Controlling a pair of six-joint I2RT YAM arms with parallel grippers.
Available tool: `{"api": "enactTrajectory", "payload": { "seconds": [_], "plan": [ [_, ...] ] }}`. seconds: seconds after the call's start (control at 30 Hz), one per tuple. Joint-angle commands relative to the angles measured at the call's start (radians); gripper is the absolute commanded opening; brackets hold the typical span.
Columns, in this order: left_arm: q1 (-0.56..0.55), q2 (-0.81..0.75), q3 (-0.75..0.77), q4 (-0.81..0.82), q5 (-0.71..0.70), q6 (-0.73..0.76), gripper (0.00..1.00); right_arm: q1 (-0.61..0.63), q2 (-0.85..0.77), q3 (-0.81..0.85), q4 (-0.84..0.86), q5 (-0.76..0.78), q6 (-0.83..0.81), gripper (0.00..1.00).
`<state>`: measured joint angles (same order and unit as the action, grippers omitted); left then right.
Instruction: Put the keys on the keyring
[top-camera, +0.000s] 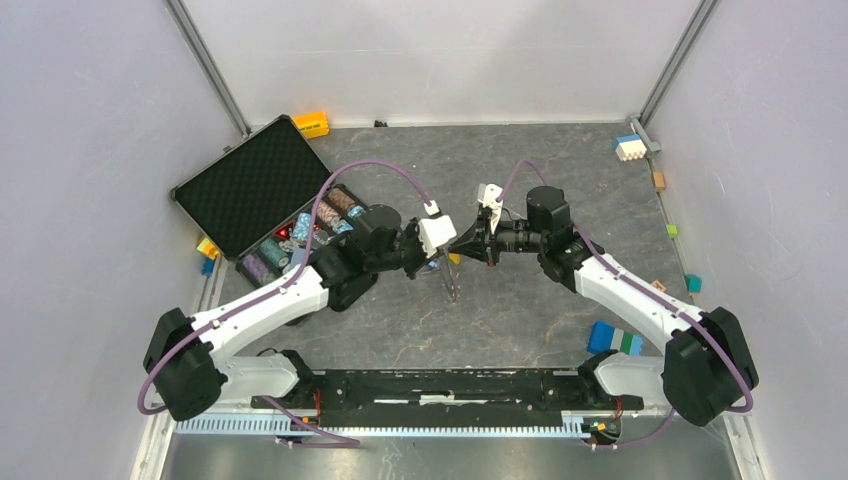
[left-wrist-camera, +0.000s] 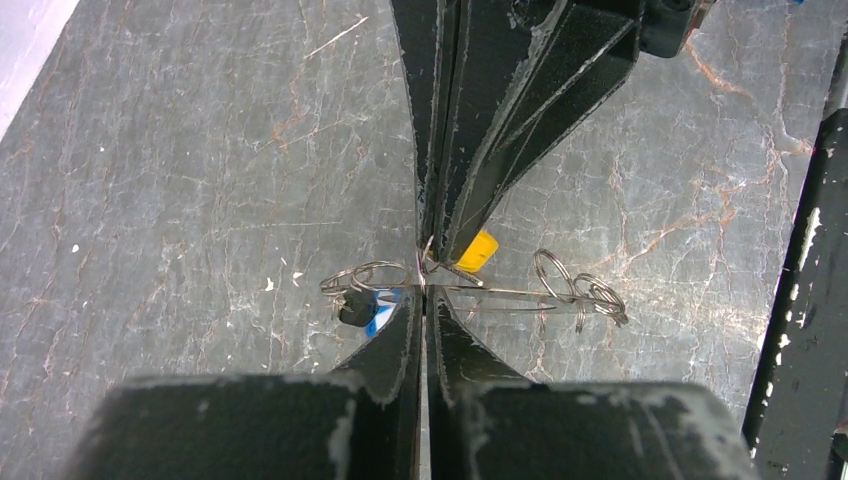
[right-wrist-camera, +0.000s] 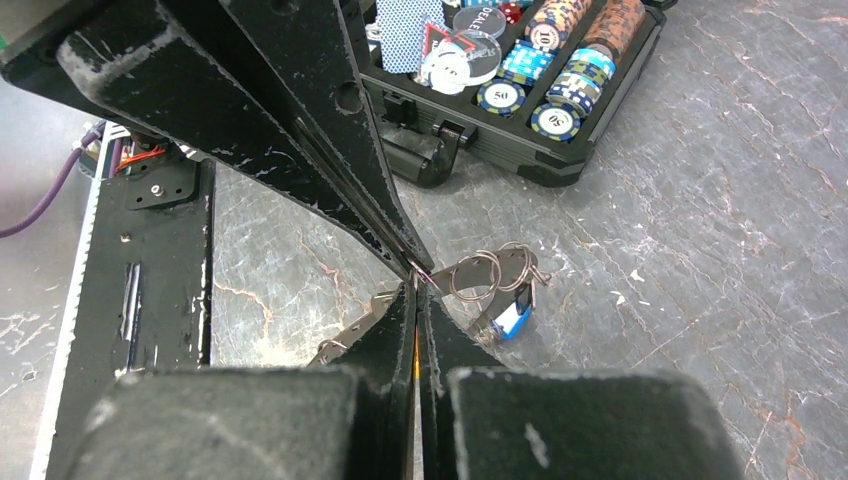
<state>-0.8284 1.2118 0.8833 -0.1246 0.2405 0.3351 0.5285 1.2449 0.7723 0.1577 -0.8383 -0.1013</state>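
Both grippers meet tip to tip above the grey table's middle. My left gripper (top-camera: 444, 253) (left-wrist-camera: 422, 290) is shut on the keyring (left-wrist-camera: 500, 297), a thin silvery wire loop carrying small split rings (left-wrist-camera: 585, 290). In the top view the loop (top-camera: 452, 285) hangs down from the tips. The blue key (left-wrist-camera: 377, 310) (right-wrist-camera: 514, 318) hangs from rings on that loop. My right gripper (top-camera: 463, 250) (right-wrist-camera: 418, 291) is shut on the yellow key (left-wrist-camera: 479, 250) (top-camera: 455, 259). Only an orange sliver of that key (right-wrist-camera: 416, 345) shows between the fingers in the right wrist view.
An open black case of poker chips (top-camera: 250, 190) (right-wrist-camera: 520, 110) lies at the back left. Toy blocks sit around the edges: orange (top-camera: 311, 124), white and blue (top-camera: 629, 147), blue and green (top-camera: 613, 339). The black mounting rail (top-camera: 430, 385) runs along the near edge.
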Motion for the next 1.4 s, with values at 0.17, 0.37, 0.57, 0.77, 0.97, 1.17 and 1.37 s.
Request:
{"api": "enactTrajectory", "payload": {
  "seconds": [0.17, 0.37, 0.57, 0.77, 0.97, 1.17, 1.37],
  "plan": [
    [-0.01, -0.028, -0.001, 0.057, 0.048, 0.045, 0.02, 0.004, 0.009, 0.045, 0.034, -0.03, -0.001, 0.0],
    [-0.011, -0.038, -0.01, 0.057, 0.077, 0.057, 0.02, 0.004, 0.018, 0.05, 0.02, -0.007, -0.012, 0.0],
    [-0.011, -0.047, -0.017, 0.062, 0.106, 0.059, 0.02, 0.004, 0.024, 0.056, -0.004, 0.018, -0.034, 0.0],
    [-0.01, -0.05, -0.023, 0.065, 0.108, 0.06, 0.02, 0.004, 0.024, 0.057, -0.012, 0.015, -0.044, 0.0],
    [-0.011, -0.053, -0.021, 0.068, 0.114, 0.047, 0.02, 0.004, 0.026, 0.058, -0.02, 0.0, -0.061, 0.0],
    [-0.011, -0.053, -0.021, 0.069, 0.114, 0.043, 0.02, 0.004, 0.019, 0.061, -0.035, -0.038, -0.09, 0.0],
    [-0.011, -0.048, -0.021, 0.069, 0.114, 0.043, 0.02, 0.004, 0.022, 0.064, -0.033, -0.093, -0.094, 0.0]
  ]
}}
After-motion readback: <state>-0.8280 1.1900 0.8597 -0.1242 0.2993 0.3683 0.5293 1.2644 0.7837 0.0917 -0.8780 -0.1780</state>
